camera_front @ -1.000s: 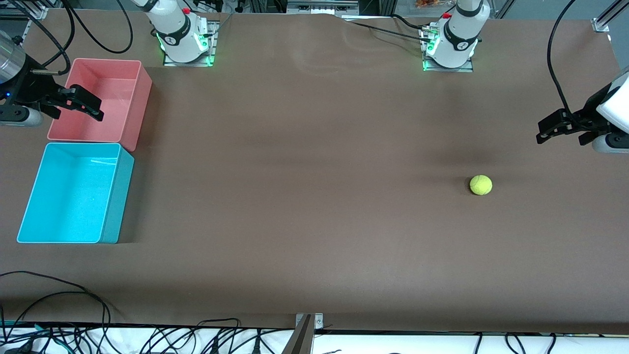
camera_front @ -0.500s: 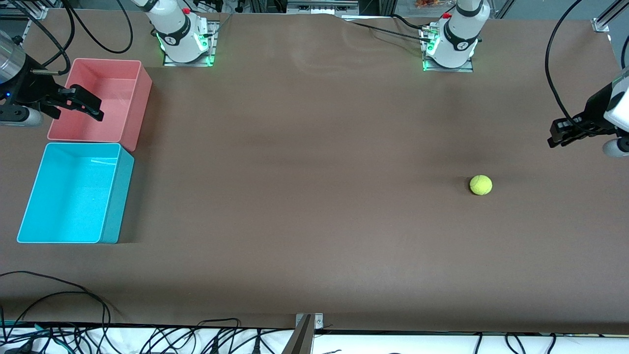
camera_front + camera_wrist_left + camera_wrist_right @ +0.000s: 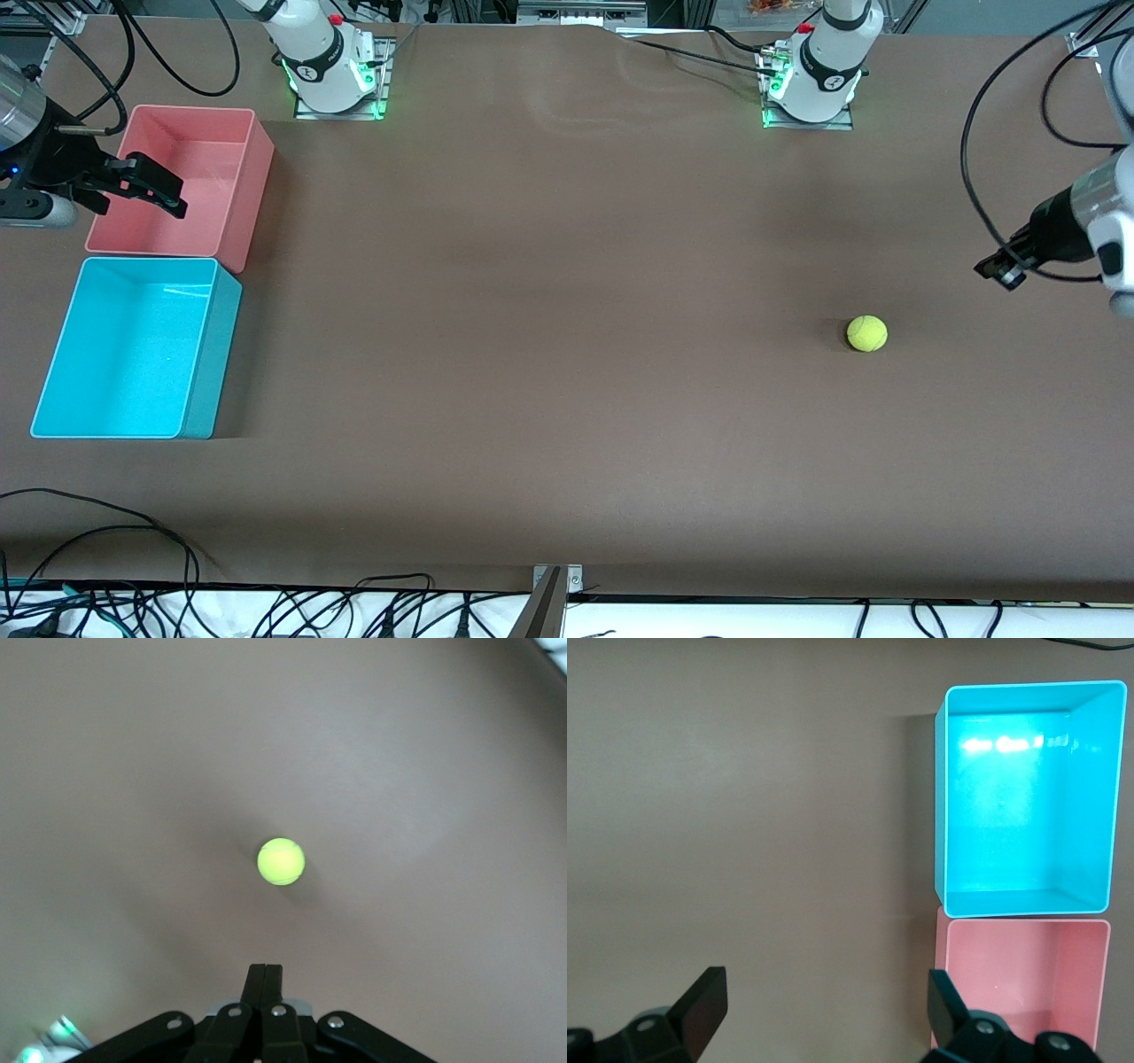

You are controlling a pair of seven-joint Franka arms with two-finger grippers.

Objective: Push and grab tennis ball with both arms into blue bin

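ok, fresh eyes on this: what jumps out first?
The tennis ball sits alone on the table toward the left arm's end, with the shut left gripper above the table near it. At the right arm's end, the blue bin and pink bin stand side by side, the open right gripper over the pink one.

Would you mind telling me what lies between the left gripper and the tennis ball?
Nothing but bare brown table. In the left wrist view the left gripper, its fingers shut, points at the tennis ball with only tabletop showing between them.
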